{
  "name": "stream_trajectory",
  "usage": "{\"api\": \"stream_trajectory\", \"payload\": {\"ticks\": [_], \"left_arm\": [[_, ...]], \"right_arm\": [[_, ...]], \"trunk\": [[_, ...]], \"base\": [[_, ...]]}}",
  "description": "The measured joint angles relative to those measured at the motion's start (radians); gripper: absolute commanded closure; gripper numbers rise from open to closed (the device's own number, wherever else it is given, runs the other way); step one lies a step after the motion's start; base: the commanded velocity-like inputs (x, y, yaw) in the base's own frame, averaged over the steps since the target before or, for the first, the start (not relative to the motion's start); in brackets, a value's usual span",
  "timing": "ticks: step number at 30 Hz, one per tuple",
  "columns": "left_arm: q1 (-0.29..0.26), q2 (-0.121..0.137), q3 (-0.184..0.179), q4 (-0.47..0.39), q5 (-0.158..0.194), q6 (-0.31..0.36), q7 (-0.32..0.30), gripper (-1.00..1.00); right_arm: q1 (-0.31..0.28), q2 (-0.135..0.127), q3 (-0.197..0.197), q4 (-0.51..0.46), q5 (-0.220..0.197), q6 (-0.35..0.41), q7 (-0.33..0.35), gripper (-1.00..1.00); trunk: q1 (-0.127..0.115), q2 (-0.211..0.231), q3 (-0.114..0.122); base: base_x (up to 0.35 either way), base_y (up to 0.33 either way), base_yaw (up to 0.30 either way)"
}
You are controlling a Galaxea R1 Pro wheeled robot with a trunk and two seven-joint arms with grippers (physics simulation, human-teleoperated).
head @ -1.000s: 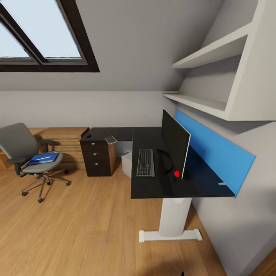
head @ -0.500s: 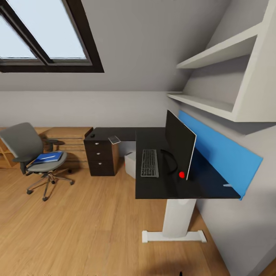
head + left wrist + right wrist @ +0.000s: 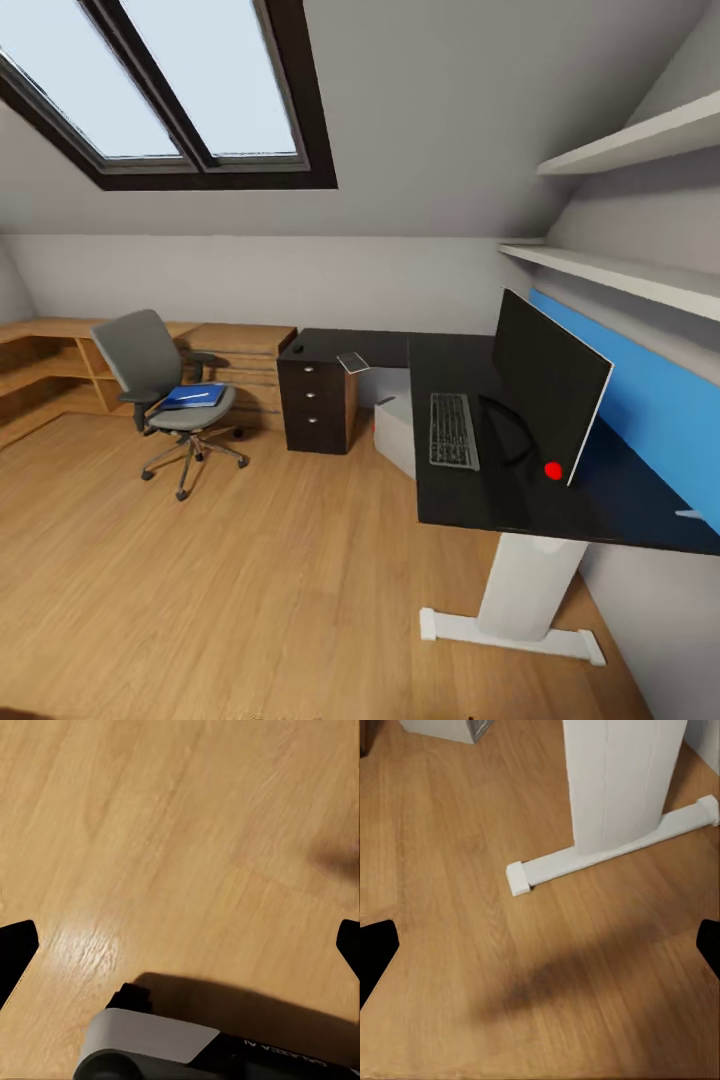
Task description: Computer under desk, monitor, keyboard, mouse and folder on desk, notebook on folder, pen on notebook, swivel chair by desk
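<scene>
Approach phase: folder (image 3: 191,396) to be fetched from swivel chair (image 3: 160,385); left gripper (image 3: 180,945) and right gripper (image 3: 540,945) splayed, empty.

black fingertips (image 3: 15,949); grey-white and black rounded base (image 3: 150,1042), lettering perhaps unreadable.

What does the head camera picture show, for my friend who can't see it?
A black desk on the right holds a monitor and a keyboard. Across the wood floor, a grey swivel chair carries a blue folder under a skylight.
</scene>
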Motion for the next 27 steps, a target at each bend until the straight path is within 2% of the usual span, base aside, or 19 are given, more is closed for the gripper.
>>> {"api": "stream_trajectory", "payload": {"ticks": [4,5,6,13,20,23,27], "left_arm": [[0.000,-0.001,-0.001,0.000,-0.003,-0.019,-0.002,-1.00],[0.000,-0.001,-0.003,0.000,-0.005,-0.069,-0.003,-1.00],[0.000,-0.001,-0.003,0.000,-0.004,-0.074,-0.003,-1.00],[0.000,-0.001,-0.007,0.000,-0.006,-0.087,-0.001,-1.00],[0.000,-0.001,-0.008,0.000,-0.006,-0.088,-0.001,-1.00],[0.000,-0.001,-0.008,0.000,-0.006,-0.088,-0.001,-1.00],[0.000,-0.001,-0.008,0.000,-0.006,-0.088,-0.001,-1.00]], "right_arm": [[0.000,0.000,0.000,0.001,0.000,0.000,0.000,-1.00],[0.000,0.002,0.001,0.002,0.001,0.000,0.000,-1.00],[0.000,0.002,0.001,0.002,0.001,0.000,0.000,-1.00],[0.000,0.003,0.002,0.002,0.002,0.000,0.000,-1.00],[0.000,0.003,0.001,0.002,0.002,0.000,0.000,-1.00],[0.000,0.003,0.002,0.002,0.013,-0.002,0.001,-1.00],[0.000,0.002,0.002,0.001,0.056,-0.004,0.001,-1.00]], "trunk": [[0.000,0.000,-0.002],[0.000,0.000,-0.003],[0.000,0.000,-0.004],[0.000,0.000,-0.010],[0.000,0.000,-0.018],[0.000,0.000,-0.019],[0.000,0.000,-0.020]], "base": [[0.000,0.143,0.263],[0.000,0.038,0.258],[0.000,0.067,0.258],[0.091,0.192,0.238],[0.022,0.037,0.182],[0.106,0.003,0.063],[0.262,0.001,0.018]]}}
